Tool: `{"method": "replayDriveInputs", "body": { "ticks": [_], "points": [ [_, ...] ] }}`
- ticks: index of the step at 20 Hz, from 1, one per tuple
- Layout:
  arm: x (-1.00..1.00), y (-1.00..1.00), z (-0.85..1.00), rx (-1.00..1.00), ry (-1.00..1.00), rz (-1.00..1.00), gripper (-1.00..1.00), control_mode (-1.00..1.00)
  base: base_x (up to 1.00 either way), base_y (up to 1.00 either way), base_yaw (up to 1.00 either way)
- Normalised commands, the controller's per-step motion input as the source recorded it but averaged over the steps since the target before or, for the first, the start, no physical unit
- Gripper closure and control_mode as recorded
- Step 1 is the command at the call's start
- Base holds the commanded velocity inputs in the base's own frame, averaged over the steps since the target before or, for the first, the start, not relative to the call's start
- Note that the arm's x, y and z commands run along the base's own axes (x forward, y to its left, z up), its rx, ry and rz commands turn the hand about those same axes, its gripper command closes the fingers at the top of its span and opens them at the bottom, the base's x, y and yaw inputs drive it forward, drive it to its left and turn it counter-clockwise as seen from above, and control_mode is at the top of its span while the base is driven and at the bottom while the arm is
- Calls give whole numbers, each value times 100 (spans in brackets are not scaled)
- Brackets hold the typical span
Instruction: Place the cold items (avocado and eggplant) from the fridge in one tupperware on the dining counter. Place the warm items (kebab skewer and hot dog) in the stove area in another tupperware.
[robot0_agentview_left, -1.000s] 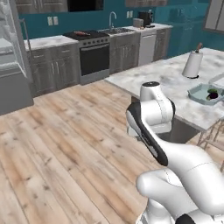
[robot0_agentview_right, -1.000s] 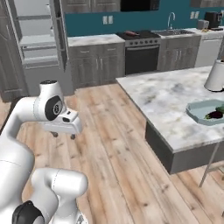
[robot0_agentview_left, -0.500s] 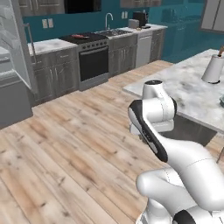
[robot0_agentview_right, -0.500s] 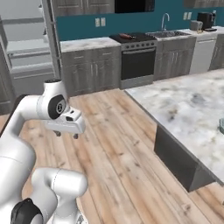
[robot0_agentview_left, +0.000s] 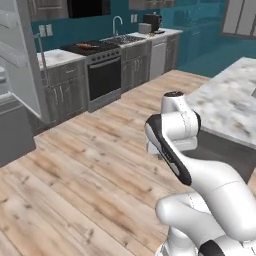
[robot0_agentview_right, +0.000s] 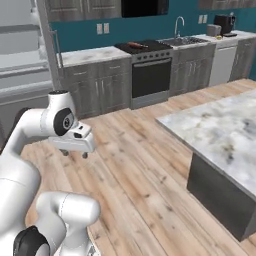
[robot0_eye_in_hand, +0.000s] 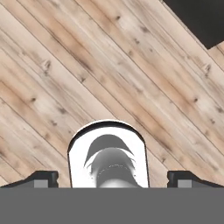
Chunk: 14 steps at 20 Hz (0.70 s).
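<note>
Since the earlier frames both base views have swung with the base: the stove (robot0_agentview_left: 97, 70) now sits at upper centre and the marble dining counter (robot0_agentview_left: 230, 100) has slid to the right edge. A reddish item, perhaps the kebab skewer (robot0_agentview_right: 136, 45) or the hot dog, lies on the stovetop in the upper middle of the right base view; which one I cannot tell. The gripper (robot0_agentview_right: 74, 153) hangs over the wooden floor (robot0_eye_in_hand: 109, 74), jaws wide apart and empty.

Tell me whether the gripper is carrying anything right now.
No: in the hand view the gripper stands open with only the robot's own white body between its fingertips.
</note>
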Motion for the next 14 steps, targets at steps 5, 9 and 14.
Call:
{"method": "replayDriveInputs", "body": {
  "ticks": [5,9,14],
  "points": [
    [0,0,0,0,0,0,-100,100,91,81,-41],
    [0,0,0,0,0,0,-100,100,93,75,-34],
    [0,0,0,0,0,0,-100,100,89,47,-17]
  ]
}}
